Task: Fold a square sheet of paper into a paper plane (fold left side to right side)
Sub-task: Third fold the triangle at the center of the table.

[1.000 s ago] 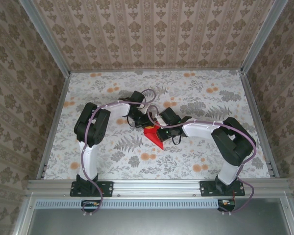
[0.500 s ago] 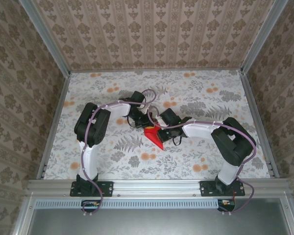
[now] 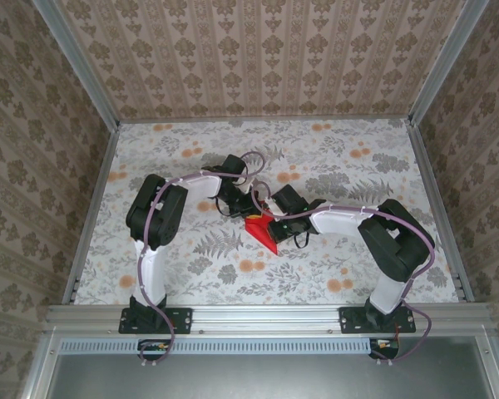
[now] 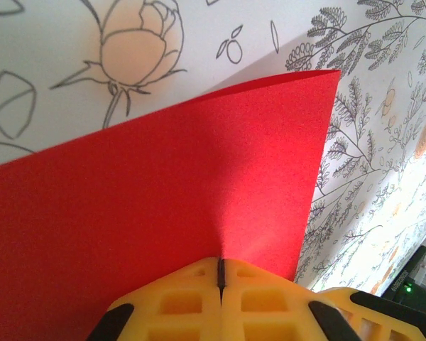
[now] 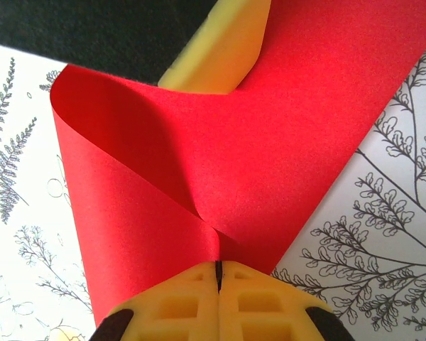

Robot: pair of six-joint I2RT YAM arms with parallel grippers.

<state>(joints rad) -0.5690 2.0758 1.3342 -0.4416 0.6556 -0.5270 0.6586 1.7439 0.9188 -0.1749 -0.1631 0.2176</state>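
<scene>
The square sheet of paper [image 3: 263, 233], apparently part-curled, is pinched by the clenched left gripper [image 4: 220, 268] and right gripper [image 5: 218, 271].

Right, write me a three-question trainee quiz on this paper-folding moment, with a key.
1. True or false: the left pincer stands open, clear of the red paper.
2. What is the right pincer shut on? A) a cable B) the red paper C) nothing
3. Fill in: the table bears a printed pattern of flowers and ____.
Key: 1 false, the left pincer is shut on the red paper; 2 B; 3 leaves.
</scene>
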